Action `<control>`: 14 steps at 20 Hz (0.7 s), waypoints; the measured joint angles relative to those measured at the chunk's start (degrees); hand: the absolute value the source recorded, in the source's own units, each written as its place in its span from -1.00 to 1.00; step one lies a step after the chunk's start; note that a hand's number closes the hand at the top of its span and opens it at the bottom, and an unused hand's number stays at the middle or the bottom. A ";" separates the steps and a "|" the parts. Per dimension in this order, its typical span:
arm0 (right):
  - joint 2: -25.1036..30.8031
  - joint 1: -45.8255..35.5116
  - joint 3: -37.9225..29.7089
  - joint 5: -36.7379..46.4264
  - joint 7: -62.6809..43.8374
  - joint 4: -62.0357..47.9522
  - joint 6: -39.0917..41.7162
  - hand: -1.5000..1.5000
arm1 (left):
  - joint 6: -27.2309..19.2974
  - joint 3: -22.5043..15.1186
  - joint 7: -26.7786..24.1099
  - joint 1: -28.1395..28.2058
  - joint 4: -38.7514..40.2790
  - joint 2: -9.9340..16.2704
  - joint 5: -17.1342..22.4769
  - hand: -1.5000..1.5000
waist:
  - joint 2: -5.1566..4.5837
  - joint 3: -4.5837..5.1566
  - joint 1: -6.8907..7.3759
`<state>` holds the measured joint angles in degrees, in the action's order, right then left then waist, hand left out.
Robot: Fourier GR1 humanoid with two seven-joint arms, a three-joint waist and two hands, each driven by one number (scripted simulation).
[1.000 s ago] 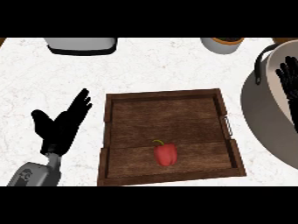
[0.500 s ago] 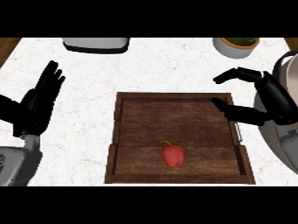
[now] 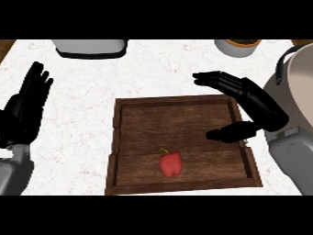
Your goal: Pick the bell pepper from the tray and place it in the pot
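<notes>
Since the earlier frame, the right hand (image 3: 250, 103) is brought further over the tray (image 3: 183, 102), with fingers and thumb spread wide and nothing held, while the left hand (image 3: 25, 108) rests open at the left on the table (image 3: 165, 69). Nothing of the task is done yet: the bell pepper (image 3: 171, 164) is seen lying in the tray's near part, well apart from the pot (image 3: 310, 80), and must be grasped, lifted and placed. Its long axis is judged to run away from the robot, stem at the far end.
</notes>
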<state>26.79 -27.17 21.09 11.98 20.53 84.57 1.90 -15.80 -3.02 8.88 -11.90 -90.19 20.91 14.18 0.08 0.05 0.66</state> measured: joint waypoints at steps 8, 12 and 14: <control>3.21 -7.37 9.31 4.57 -20.81 8.30 15.38 -1.00 | -0.59 0.67 1.68 -0.18 -1.30 0.17 -0.59 0.00 | 0.38 0.12 -0.50; 1.27 -9.99 15.87 7.75 -31.77 11.34 21.96 -1.00 | 0.11 1.31 1.44 -0.26 -0.77 0.27 -0.26 0.00 | 0.36 0.13 -0.53; -0.53 -11.31 18.16 8.74 -37.20 11.77 25.16 -1.00 | 0.44 1.42 1.41 0.35 -1.25 0.18 -0.11 0.00 | 0.31 0.10 -0.39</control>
<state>26.25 -38.48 39.25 20.72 -16.68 96.34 27.05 -15.36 -1.60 10.30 -11.55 -91.44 21.09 14.06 0.39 0.15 0.26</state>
